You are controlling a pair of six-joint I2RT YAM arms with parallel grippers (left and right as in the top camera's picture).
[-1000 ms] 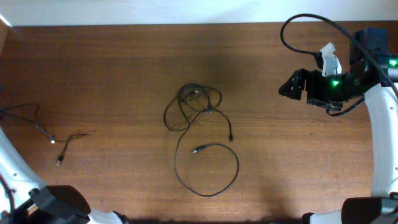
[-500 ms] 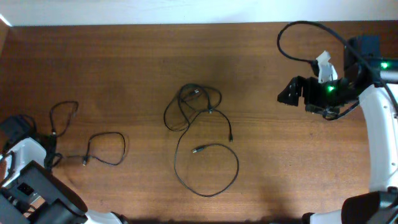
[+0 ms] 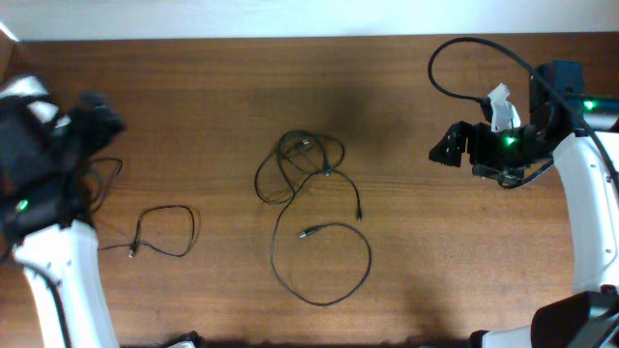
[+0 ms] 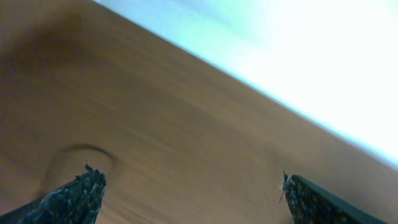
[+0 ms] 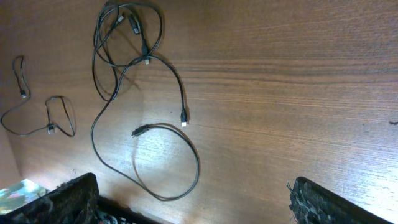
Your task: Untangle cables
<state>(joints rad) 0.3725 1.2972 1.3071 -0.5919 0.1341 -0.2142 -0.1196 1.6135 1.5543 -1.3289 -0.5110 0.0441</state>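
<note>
The cables show in the overhead view as a knot of thin black cord [image 3: 300, 159] at mid-table, with one long loop [image 3: 324, 261] trailing toward the front. A separate thin cable [image 3: 164, 232] lies in small loops at the left. My left gripper [image 3: 103, 121] is blurred, above the table's left side just behind that cable. In its wrist view the left gripper [image 4: 193, 193] is open over bare wood. My right gripper [image 3: 443, 147] hovers at the right, well away from the knot. The right gripper [image 5: 193, 199] is open and empty, with the knot [image 5: 124, 37] far ahead of it.
The wooden table [image 3: 193, 87] ends at a white wall along the back edge. A thick black arm cable [image 3: 464, 48] arcs above the right wrist. The right arm's white link [image 3: 590, 222] runs down the right side and the left arm's white link [image 3: 68, 280] down the front left.
My left gripper has opened and let go of the left cable, which now lies in loops. The left arm swung from the front-left corner toward the back. The right arm edged slightly lower.
</note>
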